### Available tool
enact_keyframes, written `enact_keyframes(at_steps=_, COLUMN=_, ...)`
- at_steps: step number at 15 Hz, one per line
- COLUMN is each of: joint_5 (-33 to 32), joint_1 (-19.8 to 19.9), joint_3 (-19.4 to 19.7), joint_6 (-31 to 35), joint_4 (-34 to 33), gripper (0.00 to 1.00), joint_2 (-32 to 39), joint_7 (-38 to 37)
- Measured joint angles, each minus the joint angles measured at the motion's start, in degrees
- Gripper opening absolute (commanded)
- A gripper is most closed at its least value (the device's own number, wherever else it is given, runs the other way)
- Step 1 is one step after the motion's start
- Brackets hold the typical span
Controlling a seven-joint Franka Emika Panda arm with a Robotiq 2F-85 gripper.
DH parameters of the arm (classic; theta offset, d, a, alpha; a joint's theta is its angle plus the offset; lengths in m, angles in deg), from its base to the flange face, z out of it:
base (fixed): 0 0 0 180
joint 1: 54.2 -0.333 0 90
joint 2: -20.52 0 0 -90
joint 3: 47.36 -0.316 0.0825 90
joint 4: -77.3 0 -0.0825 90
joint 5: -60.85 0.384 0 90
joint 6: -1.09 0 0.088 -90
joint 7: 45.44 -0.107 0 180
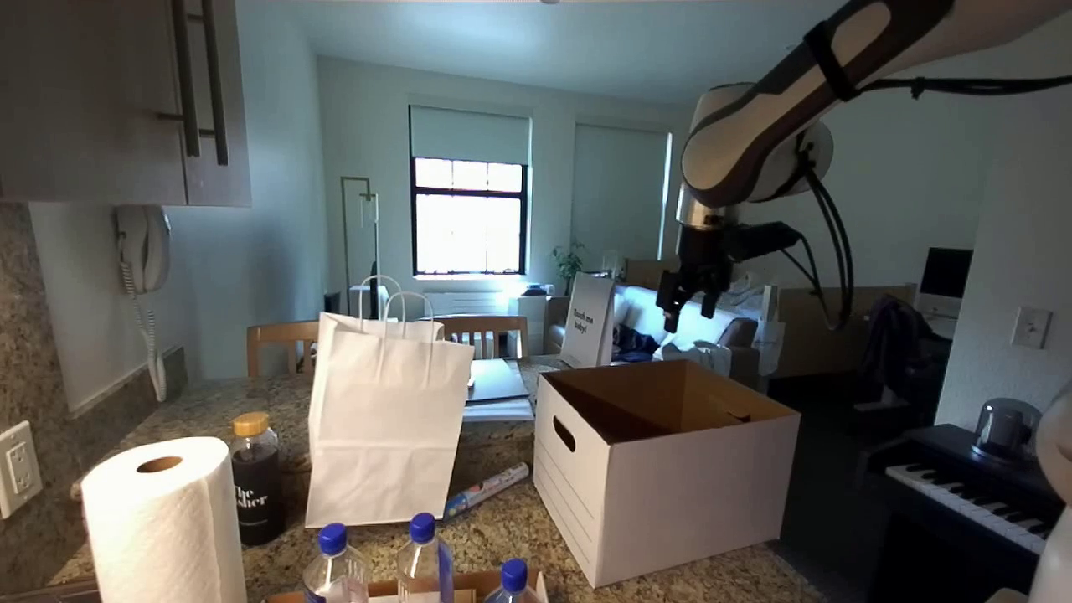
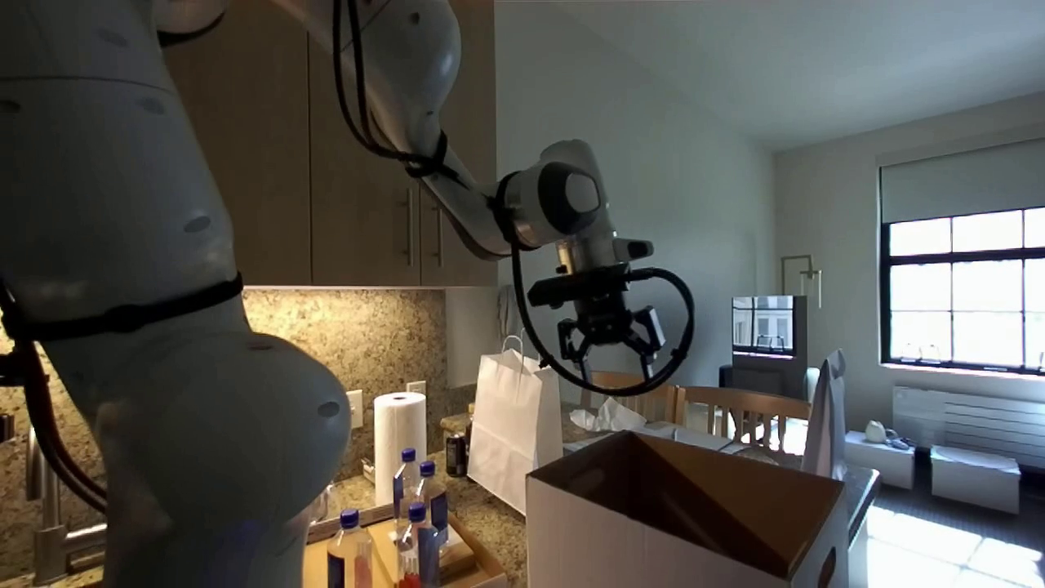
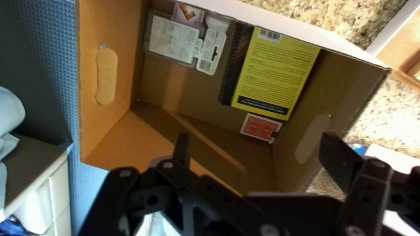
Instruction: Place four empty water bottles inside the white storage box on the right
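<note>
Clear plastic, blue-capped water bottles (image 2: pixel 349 550), 4 together, stand left of the white cardboard box (image 1: pixel 695 494); the black claw (image 2: pixel 616 376) gapes above it.

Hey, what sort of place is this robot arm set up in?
Probably a home kitchen opening onto a living area: it has a speckled granite-look countertop, flat greyish-brown wall cabinets and, nearby, a black-and-white piano keyboard.

From here I can read "Touch me baby!" on the pale upright panel (image 1: pixel 589 325) near the far edge of the tabletop (image 1: pixel 496 536) and "The …sher" on the dark bottle (image 1: pixel 256 486), but the yellow book (image 3: pixel 275 73) in the storage box (image 1: pixel 691 494) blurs.
</note>
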Motion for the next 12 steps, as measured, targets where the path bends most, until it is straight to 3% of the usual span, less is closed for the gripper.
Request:
enact_keyframes(at_steps=7, joint_5=2.96, joint_1=-13.15, joint_3=-9.43, joint_6=-4.82, joint_4=-6.07, gripper=1.00, joint_2=6.34, joint_7=0.51)
enact_keyframes(at_steps=12, joint_5=4.84, joint_1=-19.04, joint_3=-14.96, joint_6=0.05, joint_4=-6.79, gripper=1.00, joint_2=18.79, joint_7=3.25)
